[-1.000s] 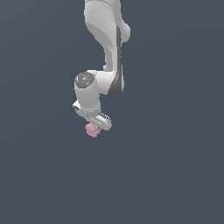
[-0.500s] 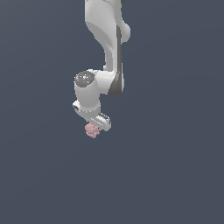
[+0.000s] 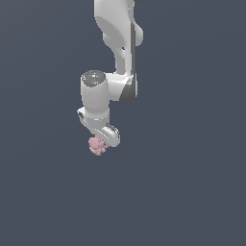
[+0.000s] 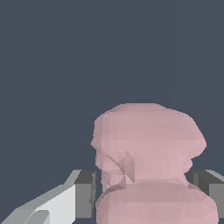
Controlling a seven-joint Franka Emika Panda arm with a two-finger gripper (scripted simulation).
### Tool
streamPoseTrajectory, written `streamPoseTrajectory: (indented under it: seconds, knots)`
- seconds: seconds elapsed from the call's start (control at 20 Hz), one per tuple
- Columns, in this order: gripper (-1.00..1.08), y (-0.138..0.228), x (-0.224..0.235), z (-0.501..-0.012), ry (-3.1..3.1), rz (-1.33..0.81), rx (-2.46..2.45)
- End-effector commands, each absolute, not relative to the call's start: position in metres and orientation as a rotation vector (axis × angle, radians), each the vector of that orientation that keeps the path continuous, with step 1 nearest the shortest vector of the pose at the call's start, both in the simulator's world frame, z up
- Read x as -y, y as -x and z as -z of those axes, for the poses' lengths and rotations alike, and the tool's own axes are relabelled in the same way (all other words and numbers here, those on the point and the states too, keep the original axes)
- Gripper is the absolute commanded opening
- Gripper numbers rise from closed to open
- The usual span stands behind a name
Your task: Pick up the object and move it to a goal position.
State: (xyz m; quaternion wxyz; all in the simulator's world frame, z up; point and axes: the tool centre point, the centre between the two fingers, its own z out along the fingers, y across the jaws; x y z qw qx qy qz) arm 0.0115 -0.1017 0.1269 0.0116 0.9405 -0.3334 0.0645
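1. the white panda arm (image 3: 117, 53) hangs down from the top of the exterior view, its wrist bent so the jaws (image 3: 102, 142) point downward.
2. the small dusty-pink lumpy cluster of rounded blobs (image 3: 97, 145) sits at the tips of the jaws, poking out below them.
3. in the wrist view the pink cluster (image 4: 146, 153) fills the gap between the two grey finger pads (image 4: 85, 192), one on each side and touching it, so the jaws are pinching the cluster.
4. around it only a plain dark blue-grey background (image 3: 192, 182) shows; no bench edge can be made out.
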Motion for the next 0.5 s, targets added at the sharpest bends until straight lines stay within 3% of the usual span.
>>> streamPoseTrajectory:
  seconds: [0.0,0.45]
  knots:
    - [-1.00,-0.023,0.104,-0.141,-2.902,-0.265,1.090]
    - [-1.00,-0.061,0.116,-0.201,-2.758,-0.508,1.276]
